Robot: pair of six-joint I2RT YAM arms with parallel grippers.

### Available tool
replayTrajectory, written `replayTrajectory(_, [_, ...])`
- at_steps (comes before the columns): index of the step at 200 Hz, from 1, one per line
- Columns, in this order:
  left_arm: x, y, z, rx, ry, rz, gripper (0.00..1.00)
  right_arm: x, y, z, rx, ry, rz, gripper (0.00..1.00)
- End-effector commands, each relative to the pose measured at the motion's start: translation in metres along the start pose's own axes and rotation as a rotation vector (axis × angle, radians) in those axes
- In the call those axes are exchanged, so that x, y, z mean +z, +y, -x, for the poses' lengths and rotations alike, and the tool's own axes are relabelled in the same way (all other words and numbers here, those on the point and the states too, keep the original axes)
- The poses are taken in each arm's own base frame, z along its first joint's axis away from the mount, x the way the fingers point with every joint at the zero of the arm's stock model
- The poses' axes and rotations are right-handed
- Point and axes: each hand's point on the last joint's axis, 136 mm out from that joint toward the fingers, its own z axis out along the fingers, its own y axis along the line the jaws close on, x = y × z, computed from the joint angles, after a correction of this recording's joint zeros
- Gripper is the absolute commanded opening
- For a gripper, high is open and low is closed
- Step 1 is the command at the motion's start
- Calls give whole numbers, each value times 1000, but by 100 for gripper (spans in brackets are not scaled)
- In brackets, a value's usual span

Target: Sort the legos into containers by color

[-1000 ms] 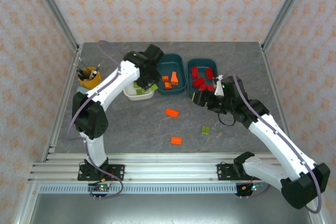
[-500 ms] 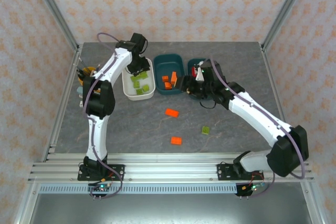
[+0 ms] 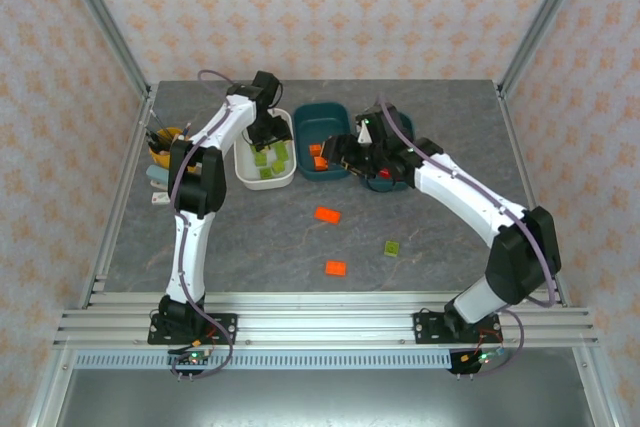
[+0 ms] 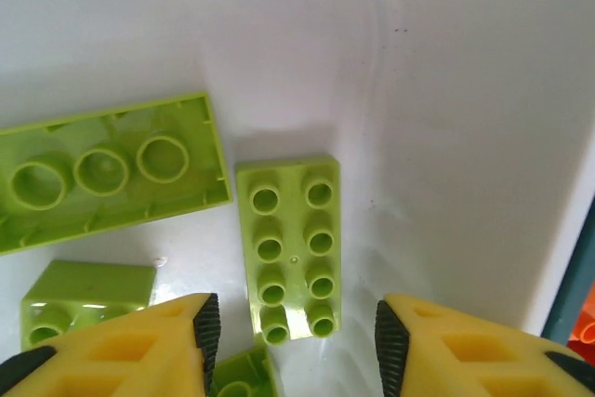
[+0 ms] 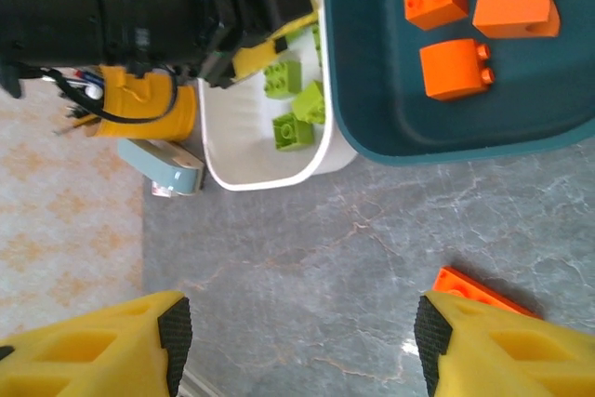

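My left gripper (image 4: 293, 346) is open low inside the white container (image 4: 446, 90). A lime green lego (image 4: 290, 246) lies flat on its floor between the fingers, touching neither. Three more green legos (image 4: 102, 169) lie beside it. From above, the left gripper (image 3: 268, 135) hangs over the white container (image 3: 262, 184). My right gripper (image 3: 345, 152) is open and empty at the middle teal container (image 3: 322, 110), which holds orange legos (image 5: 456, 67). An orange lego (image 5: 479, 290) lies on the table by its right finger. Another orange lego (image 3: 336, 268) and a green one (image 3: 392, 247) lie loose.
A yellow-orange pen cup (image 3: 168, 147) and a pale blue object (image 5: 172, 169) stand left of the white container. The right teal container (image 3: 392, 184) is mostly hidden under my right arm. Metal posts and a rail frame the grey table.
My left gripper has opened and let the lime green lego drop in the white container. My right arm has swung left and back, from the right teal container to the middle one.
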Motion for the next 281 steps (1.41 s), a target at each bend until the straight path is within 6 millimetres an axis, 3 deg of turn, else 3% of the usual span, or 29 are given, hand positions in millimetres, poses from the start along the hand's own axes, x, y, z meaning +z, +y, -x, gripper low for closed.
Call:
replayTrajectory(1, [-14,-4,9,21,-38,-10,62,-2,-25,-15,-80,64,-160,67])
replayTrajectory(28, [-42,-4,11,12,-87,-9,67,2,-48,-40,-276,205,-324,67])
replayTrajectory(62, [-93,4,3,-43,-184,3,74,17,-64,-68,-538,378,-411,69])
replayTrajectory(85, [-121,10,-21,-77,-229,-24,77,35,-73,-78,-639,472,-464,71])
replayTrajectory(89, [-133,10,-26,-82,-251,-36,77,38,-73,-79,-652,480,-474,71])
replayTrajectory(110, [-151,19,-61,-100,-274,-61,78,59,-77,-88,-704,522,-520,73])
replayTrajectory(155, [-160,53,-148,-132,-246,-109,79,87,-91,-99,-769,575,-597,79])
replayTrajectory(191, [-168,72,-198,-140,-249,-178,81,99,-100,-102,-776,598,-612,78])
replayTrajectory(235, [-172,92,-228,-161,-237,-207,81,110,-110,-100,-771,597,-651,70])
replayTrajectory(281, [-181,93,-230,-156,-251,-222,81,116,-116,-101,-729,601,-661,55])
